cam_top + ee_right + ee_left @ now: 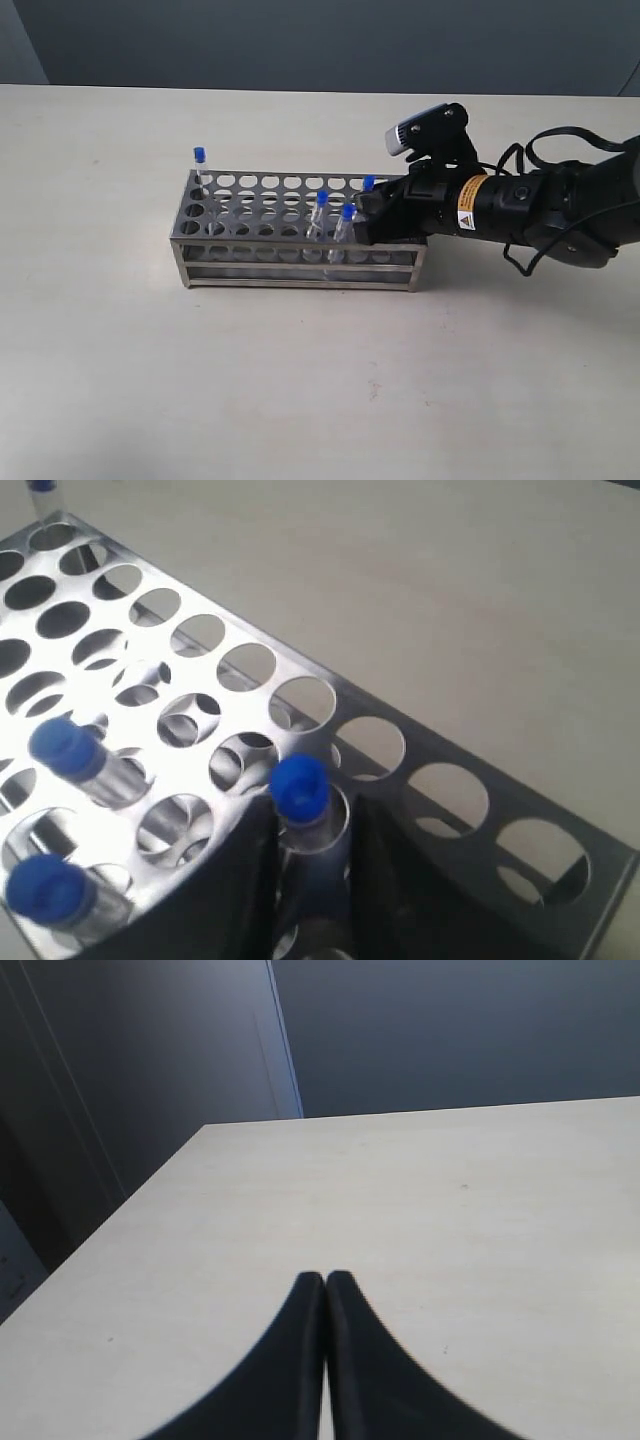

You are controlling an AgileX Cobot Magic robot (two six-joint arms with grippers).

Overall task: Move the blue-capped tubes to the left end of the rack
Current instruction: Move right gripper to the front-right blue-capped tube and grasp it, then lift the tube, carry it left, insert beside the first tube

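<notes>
The silver rack (300, 232) stands mid-table. One blue-capped tube (199, 156) stands at its left end. Two more tubes (322, 199) (348, 213) lean in holes right of the middle. My right gripper (372, 212) reaches over the rack's right end. In the right wrist view its dark fingers (225, 880) are still closing around the fourth tube (299, 786), with space left in the gap. That tube's lower part still sits in the rack (200, 630). My left gripper (325, 1278) is shut on nothing above bare table, away from the rack.
The tan table (300, 380) spreads around the rack on every side. A dark wall (320, 40) runs behind the far edge. The right arm's black cables (560, 140) loop above the table at the right.
</notes>
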